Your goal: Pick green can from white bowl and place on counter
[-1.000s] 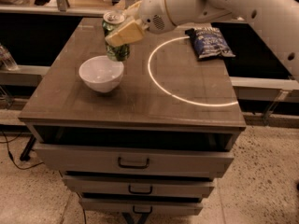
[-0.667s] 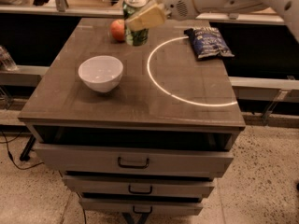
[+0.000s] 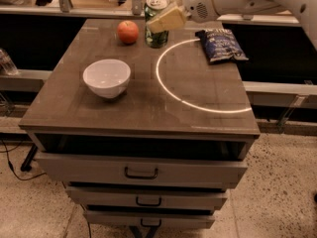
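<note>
The green can (image 3: 156, 36) is upright near the far edge of the counter (image 3: 138, 108), just right of an orange-red fruit (image 3: 128, 32). My gripper (image 3: 165, 20) is shut on the green can, its pale finger across the can's upper side; the arm reaches in from the upper right. I cannot tell whether the can's foot is on the counter top or above it. The white bowl (image 3: 107, 77) sits empty at the left middle of the counter, well in front of and left of the can.
A dark blue snack bag (image 3: 221, 44) lies at the back right of the counter. A bright white arc (image 3: 171, 90) runs across the right half. Drawers (image 3: 141, 171) are below the top. A low ledge runs behind the cabinet.
The gripper has carried the can away from the bowl toward the back of the counter, and still holds it beside the fruit.
</note>
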You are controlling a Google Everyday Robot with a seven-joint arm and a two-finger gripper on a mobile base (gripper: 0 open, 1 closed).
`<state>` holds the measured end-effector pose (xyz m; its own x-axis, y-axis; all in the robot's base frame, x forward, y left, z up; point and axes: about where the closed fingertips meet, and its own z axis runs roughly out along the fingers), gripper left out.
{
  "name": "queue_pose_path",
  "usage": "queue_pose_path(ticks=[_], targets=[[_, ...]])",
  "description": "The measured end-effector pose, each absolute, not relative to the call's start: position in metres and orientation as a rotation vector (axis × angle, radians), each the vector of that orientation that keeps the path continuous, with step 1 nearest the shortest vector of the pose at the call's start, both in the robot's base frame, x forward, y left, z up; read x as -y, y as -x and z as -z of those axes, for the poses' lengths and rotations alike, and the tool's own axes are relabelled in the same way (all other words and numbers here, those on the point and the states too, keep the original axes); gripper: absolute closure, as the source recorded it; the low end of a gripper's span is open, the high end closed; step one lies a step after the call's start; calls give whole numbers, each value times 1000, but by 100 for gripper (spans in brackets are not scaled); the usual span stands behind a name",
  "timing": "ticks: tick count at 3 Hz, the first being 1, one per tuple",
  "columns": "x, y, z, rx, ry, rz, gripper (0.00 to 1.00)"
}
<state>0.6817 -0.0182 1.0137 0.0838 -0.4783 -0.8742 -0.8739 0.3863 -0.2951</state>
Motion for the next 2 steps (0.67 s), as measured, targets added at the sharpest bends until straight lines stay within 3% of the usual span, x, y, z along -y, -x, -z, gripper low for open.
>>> queue_pose_path(ticks=[1, 2], targets=[[11, -693, -979, -1613, 1265, -486, 100], [-2, -698, -948, -1663, 1288, -519, 86]])
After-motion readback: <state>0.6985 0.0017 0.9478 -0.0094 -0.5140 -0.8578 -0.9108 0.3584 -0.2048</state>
